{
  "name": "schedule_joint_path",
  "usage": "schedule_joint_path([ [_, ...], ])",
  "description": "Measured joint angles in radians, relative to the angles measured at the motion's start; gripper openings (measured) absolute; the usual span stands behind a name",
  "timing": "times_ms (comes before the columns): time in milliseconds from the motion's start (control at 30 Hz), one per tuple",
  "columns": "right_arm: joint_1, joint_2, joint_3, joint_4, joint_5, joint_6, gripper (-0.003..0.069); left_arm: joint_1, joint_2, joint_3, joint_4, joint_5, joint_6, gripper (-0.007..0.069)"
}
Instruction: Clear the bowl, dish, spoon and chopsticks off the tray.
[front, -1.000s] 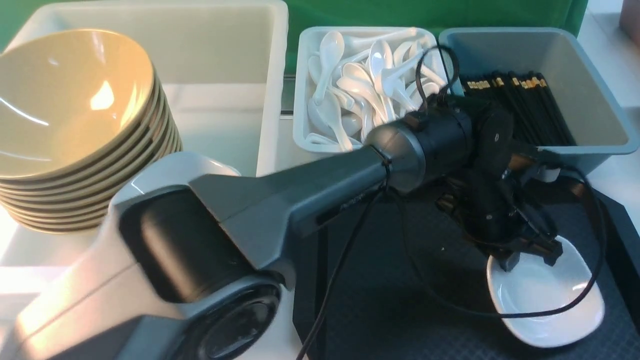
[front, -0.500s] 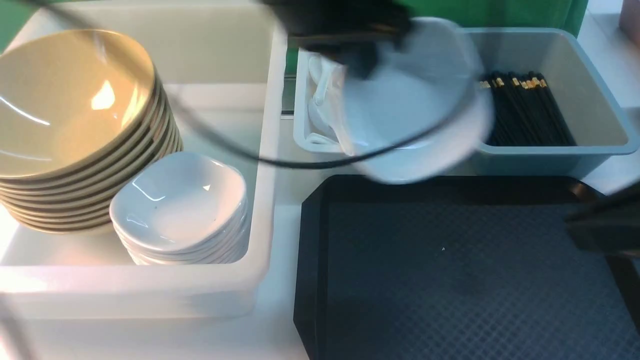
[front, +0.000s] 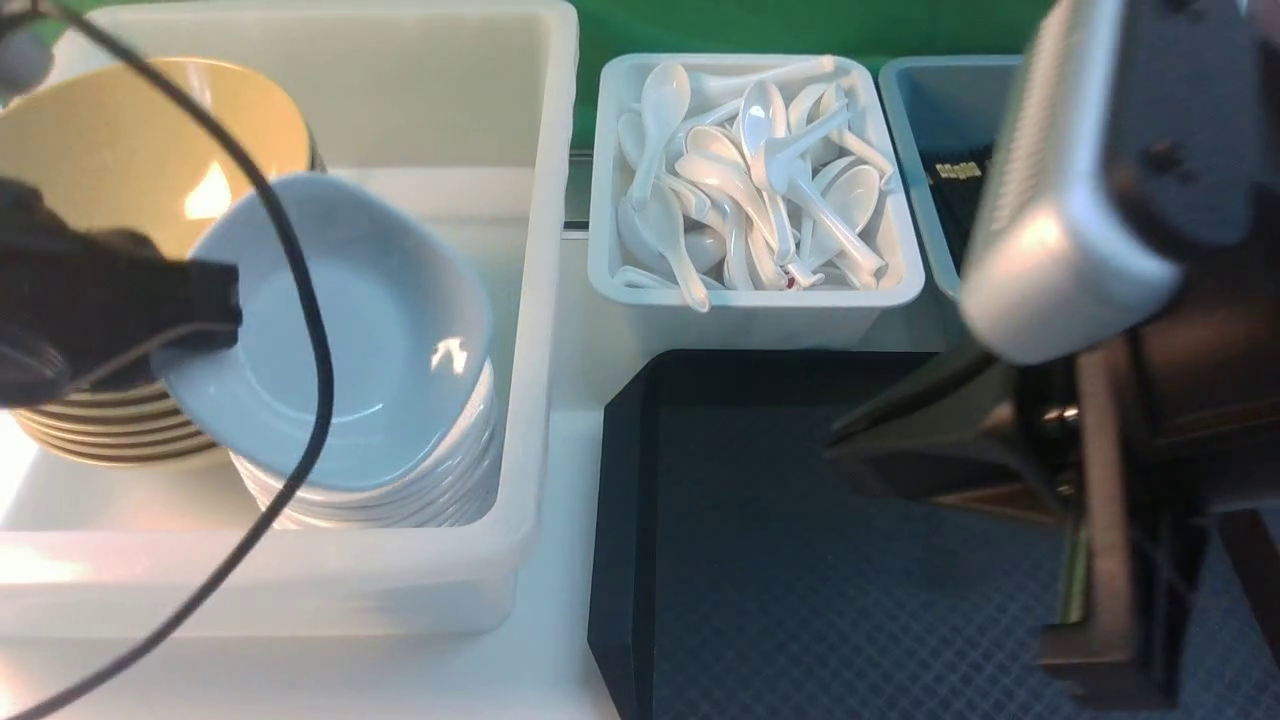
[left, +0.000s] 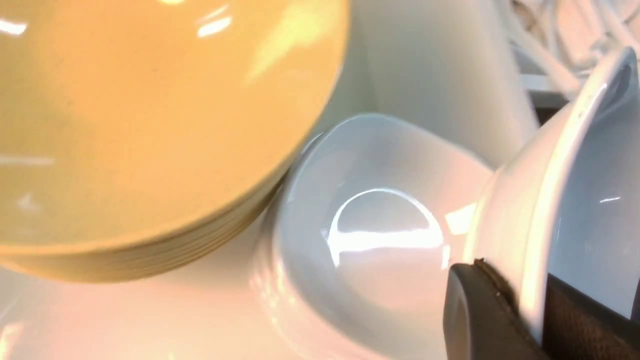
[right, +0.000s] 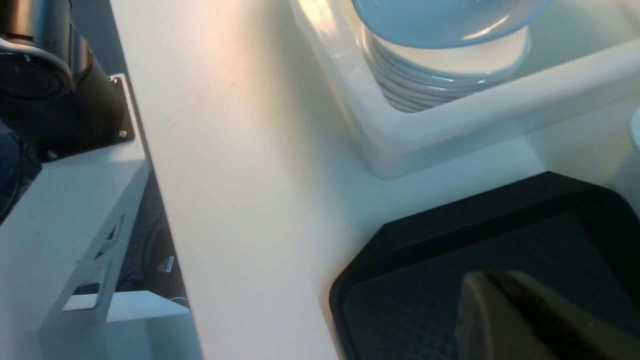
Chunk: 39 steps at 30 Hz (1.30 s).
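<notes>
My left gripper (front: 215, 300) is shut on the rim of the white dish (front: 340, 330), holding it tilted just above a stack of white dishes (front: 400, 490) in the big white tub. In the left wrist view my fingers (left: 480, 310) pinch the dish (left: 580, 200) over that stack (left: 380, 235). Beside it stands a stack of yellow bowls (front: 120, 150). My right gripper (right: 495, 290) is shut on nothing, high over the black tray (front: 760, 560). Part of the tray is hidden by my right arm; the part that shows is bare. White spoons (front: 750, 170) fill a small tub. Black chopsticks (front: 955, 170) peek out behind my right arm.
The big white tub (front: 540, 300) has a high wall between the dishes and the tray. The spoon tub's rim (front: 600, 270) and the grey-blue tub (front: 930, 90) stand just beyond the tray. My right arm (front: 1100, 180) blocks the right side. A cable (front: 300, 300) loops across the dish.
My left gripper lifted the dish off the tray and carried it left, past the spoon tub, to above the dish stack. My right arm has swung in over the tray, its gripper now shut.
</notes>
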Motion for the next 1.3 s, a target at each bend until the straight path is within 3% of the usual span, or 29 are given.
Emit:
schedule_joint_path([
  [267,0.005,0.008,0.000,0.000,-0.001,0.000,0.0036,0.000,0.151,0.003,0.050,-0.085,0.044,0.0011],
  [367,0.005,0.008,0.000,0.000,0.019,0.000,0.0036,0.000,0.208,0.003,0.059,-0.099,0.093,0.0051],
  [500,0.005,0.008,0.000,-0.001,0.043,-0.001,0.0036,0.000,0.238,-0.004,0.080,-0.075,0.151,0.0158],
  [533,0.005,0.008,0.000,-0.001,0.046,-0.001,0.0036,0.000,0.238,-0.017,0.090,-0.059,0.158,0.0225],
  [733,0.005,0.008,0.000,-0.001,0.047,-0.006,0.0036,0.000,0.228,-0.134,0.126,0.027,0.162,0.0459],
  [900,0.005,0.008,0.000,-0.001,0.046,-0.023,0.0036,0.000,0.228,-0.228,0.136,0.118,0.162,0.0515],
  [1033,0.005,0.008,0.000,-0.012,0.045,-0.026,0.0036,0.000,0.206,-0.289,0.138,0.208,0.156,0.0475],
  [1200,0.005,0.005,0.000,-0.098,0.042,0.012,0.0036,0.000,0.028,-0.258,0.204,0.304,0.154,0.0221],
  [1300,0.005,-0.016,0.003,-0.184,0.039,0.078,0.0036,0.000,-0.153,-0.135,0.259,0.296,0.154,0.0043],
])
